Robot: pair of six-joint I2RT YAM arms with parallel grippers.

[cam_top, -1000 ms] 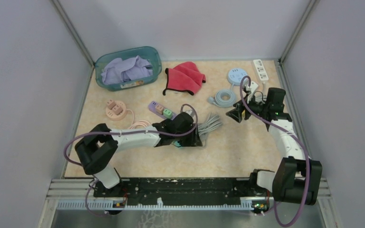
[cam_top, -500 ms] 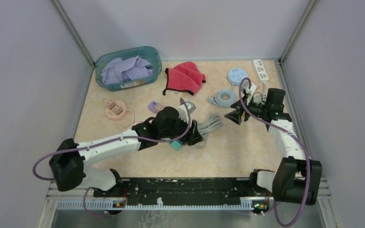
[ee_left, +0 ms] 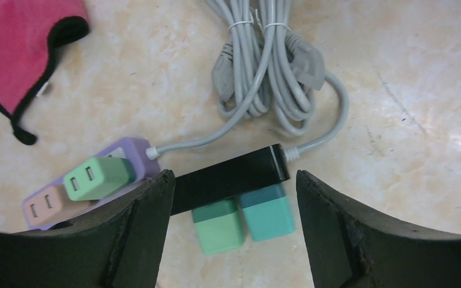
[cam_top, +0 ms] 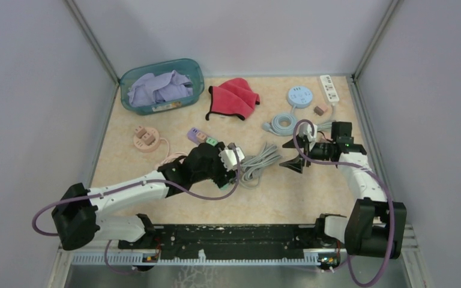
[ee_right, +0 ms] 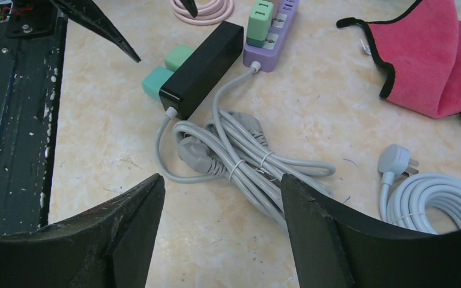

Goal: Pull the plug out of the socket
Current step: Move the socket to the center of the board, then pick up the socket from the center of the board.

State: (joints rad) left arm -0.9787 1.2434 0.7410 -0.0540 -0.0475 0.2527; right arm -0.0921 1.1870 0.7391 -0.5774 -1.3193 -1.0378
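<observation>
Currently: my left end effector (ee_left: 234, 180), jaws wide and holding nothing, above the black rectangular socket strip (ee_left: 228, 176) at mid-tabletop. Mint-green cube plug (ee_left: 218, 227) and teal cube plug (ee_left: 268, 211) sit side by side on it. Lilac plastic socket strip (ee_left: 133, 153) just beside. My right end effector (ee_right: 220, 180): wide, empty, over the bundled grey cable (ee_right: 246, 159).

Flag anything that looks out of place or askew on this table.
The black power strip lies tipped on its side, so its two teal plugs stick out flat along the table instead of upward. The purple strip beside it sits face-up. Nothing looks spilled or broken.
</observation>
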